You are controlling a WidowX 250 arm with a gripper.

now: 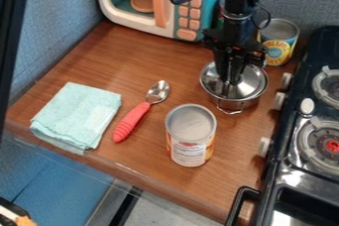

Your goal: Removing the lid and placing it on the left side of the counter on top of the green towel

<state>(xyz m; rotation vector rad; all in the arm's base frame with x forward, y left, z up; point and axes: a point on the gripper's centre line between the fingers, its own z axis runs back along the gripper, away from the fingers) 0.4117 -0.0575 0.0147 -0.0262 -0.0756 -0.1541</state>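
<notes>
Cannot tell whether clamped or apart at the black two-finger gripper point(232, 80), pointing down over the middle of the round silver metal lid point(255, 80), on the small silver metal pot point(233, 105). In front of the pot, an upright cylindrical can point(191, 138); left of the pot, a red-handled metal spoon point(140, 113); farther left, a folded pale-green cloth towel point(78, 113).

Silver lid point(251, 83), aqua towel point(77, 113), coral spoon handle point(131, 122) — brown, wood-grained counter point(99, 63)
</notes>
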